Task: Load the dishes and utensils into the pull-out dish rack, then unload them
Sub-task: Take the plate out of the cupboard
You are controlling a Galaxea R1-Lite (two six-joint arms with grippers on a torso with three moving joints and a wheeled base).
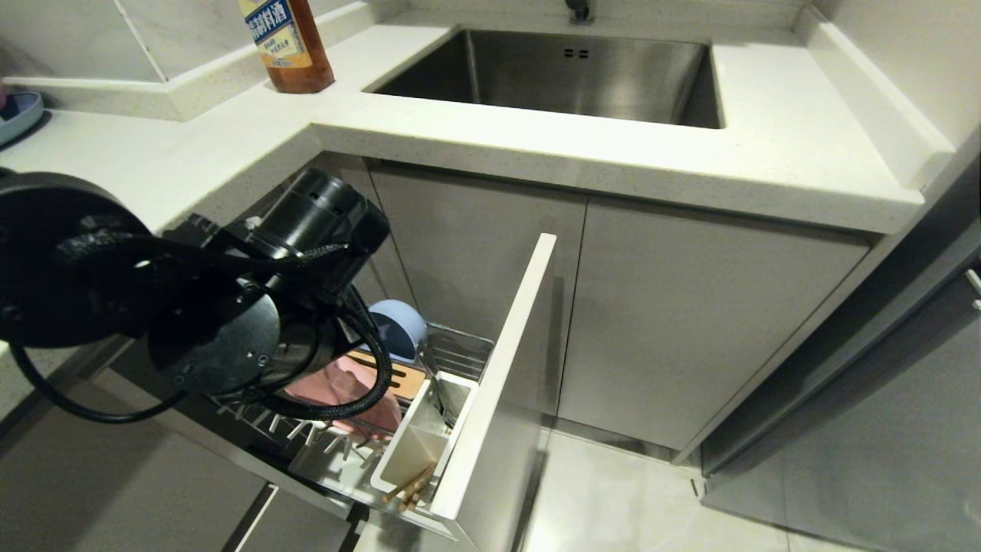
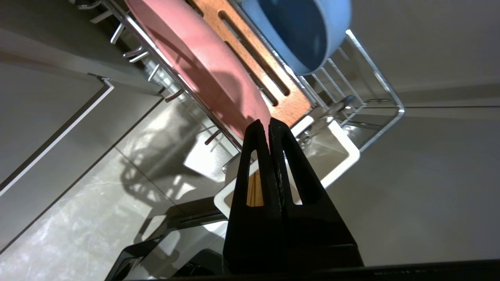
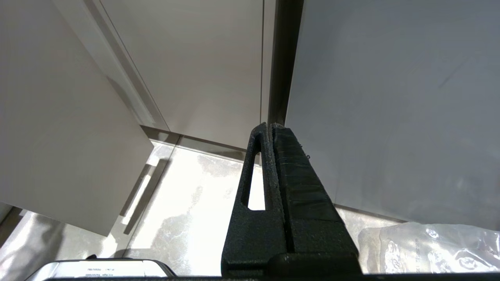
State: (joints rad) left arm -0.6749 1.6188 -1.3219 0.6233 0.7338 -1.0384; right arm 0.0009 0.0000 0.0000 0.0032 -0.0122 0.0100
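Two tools are yours to watch, and both have their fingers pressed together with nothing between them. Your left tool [image 2: 268, 124] hangs over the pulled-out rack [image 1: 460, 349], its tips close above the rim of the pink plate [image 2: 203, 62], which stands on edge in the rack beside the slotted wooden strip [image 2: 254, 70]. Whether the tips touch that rim you cannot tell. On the strip's other side the blue bowl [image 1: 398, 326] stands tilted against the wire end of the rack. Just below the left tool sits the white cup [image 1: 425, 445], at the rack's front, against the pale front panel [image 1: 502, 360]. Chopsticks [image 1: 408, 488] poke out of its near compartment, and metal handles [image 2: 332, 113] lean in the far one, though you cannot tell spoon from fork. In the head view the left arm's black bulk hides the tool itself. Your right tool [image 3: 271, 127] hangs low, well apart from the rack, pointing at grey cabinet doors above the pale floor [image 3: 187, 203]. Above the rack runs the white worktop [image 1: 536, 146] with a steel sink [image 1: 567, 77] and a brown bottle [image 1: 287, 46].
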